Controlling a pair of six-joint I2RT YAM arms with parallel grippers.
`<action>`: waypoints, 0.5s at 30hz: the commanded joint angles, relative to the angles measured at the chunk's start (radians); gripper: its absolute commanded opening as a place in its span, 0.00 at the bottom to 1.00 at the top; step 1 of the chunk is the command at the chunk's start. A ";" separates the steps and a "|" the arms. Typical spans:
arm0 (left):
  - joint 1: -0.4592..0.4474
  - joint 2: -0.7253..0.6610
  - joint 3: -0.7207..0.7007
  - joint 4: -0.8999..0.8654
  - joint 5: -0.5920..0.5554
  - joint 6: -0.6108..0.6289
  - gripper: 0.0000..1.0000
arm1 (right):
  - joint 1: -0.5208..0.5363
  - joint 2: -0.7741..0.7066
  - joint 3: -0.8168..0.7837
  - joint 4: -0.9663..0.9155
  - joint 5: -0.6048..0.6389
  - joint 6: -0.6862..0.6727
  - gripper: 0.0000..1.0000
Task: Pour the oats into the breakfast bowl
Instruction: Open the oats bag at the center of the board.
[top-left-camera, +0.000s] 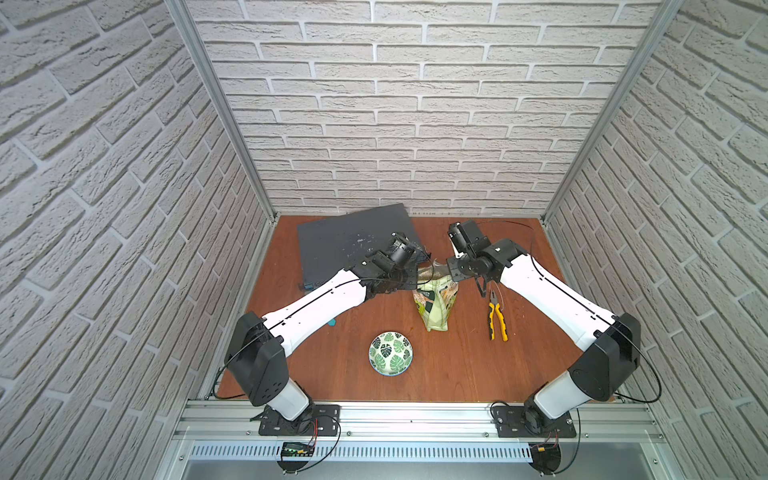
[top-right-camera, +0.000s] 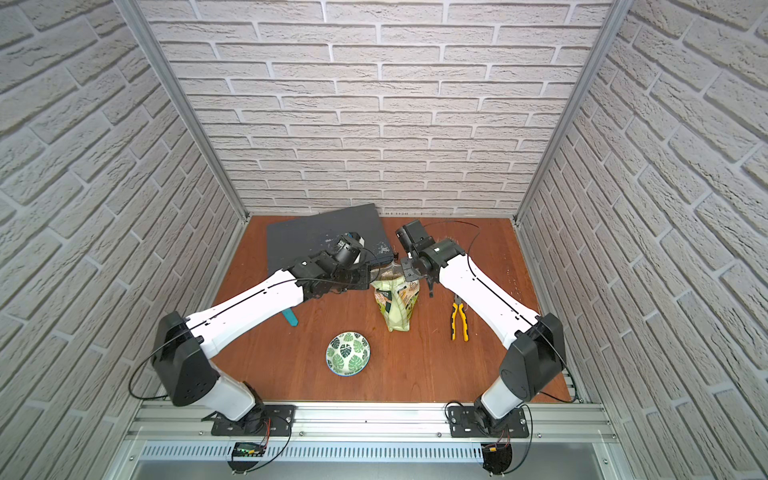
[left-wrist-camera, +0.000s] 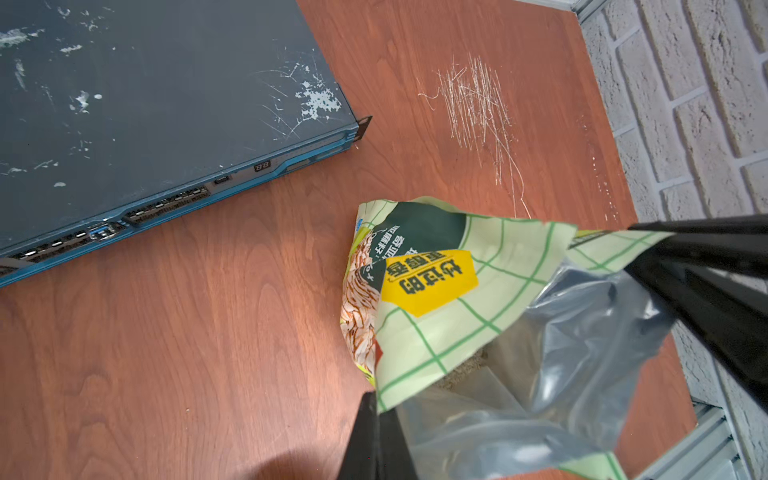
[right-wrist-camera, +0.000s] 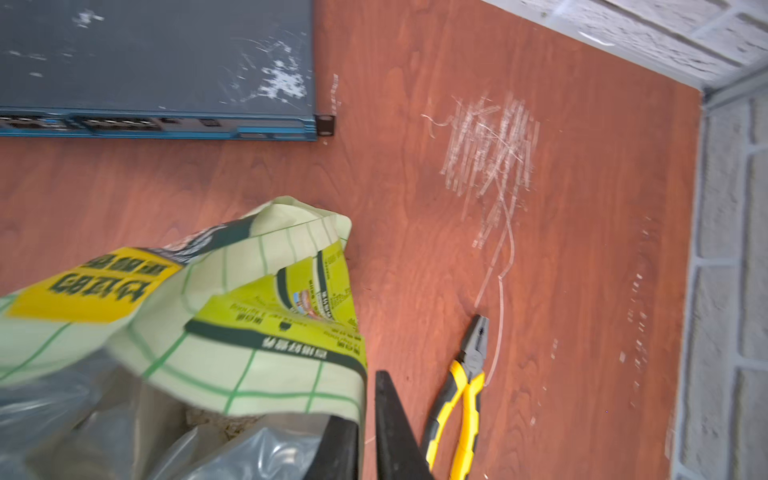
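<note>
The step in hand, as I read it, is getting a sound two-sided hold on the pouch (top-left-camera: 434, 307) before carrying it to the bowl (top-left-camera: 390, 353). The pouch stands on the table (top-left-camera: 457, 374) with its mouth open upward. The oats (left-wrist-camera: 461, 370) lie low inside it, a beige patch past the silvery lining. The bowl sits nearer the arm bases, apart from the pouch and toward the left arm's side, with no oats in it.

To do this well, both holds should be firm on the rim before any lift (soft plastic slips and folds). The mouth should stay up during the carry, and the tilt should begin only over the bowl, one corner lowered as a spout.

The left gripper (left-wrist-camera: 374, 411) is closed on the pouch rim on its side. The right gripper (right-wrist-camera: 362, 399) shows a narrow gap with the opposite rim pinched in it. Both arms reach forward and inward, wrists bent down over the pouch top, near the dark flat box (top-left-camera: 353, 232). Pliers (top-left-camera: 497, 318) lie near the pouch on the right arm's side.
</note>
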 joint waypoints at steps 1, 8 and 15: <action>0.031 -0.023 0.007 -0.013 -0.039 0.019 0.09 | -0.020 -0.047 -0.026 0.046 -0.083 -0.019 0.08; 0.043 0.056 0.070 0.009 0.041 0.042 0.45 | -0.001 -0.037 -0.054 0.058 -0.153 -0.026 0.03; 0.044 0.065 0.089 0.059 0.107 0.061 0.57 | 0.007 -0.036 -0.055 0.060 -0.154 -0.029 0.03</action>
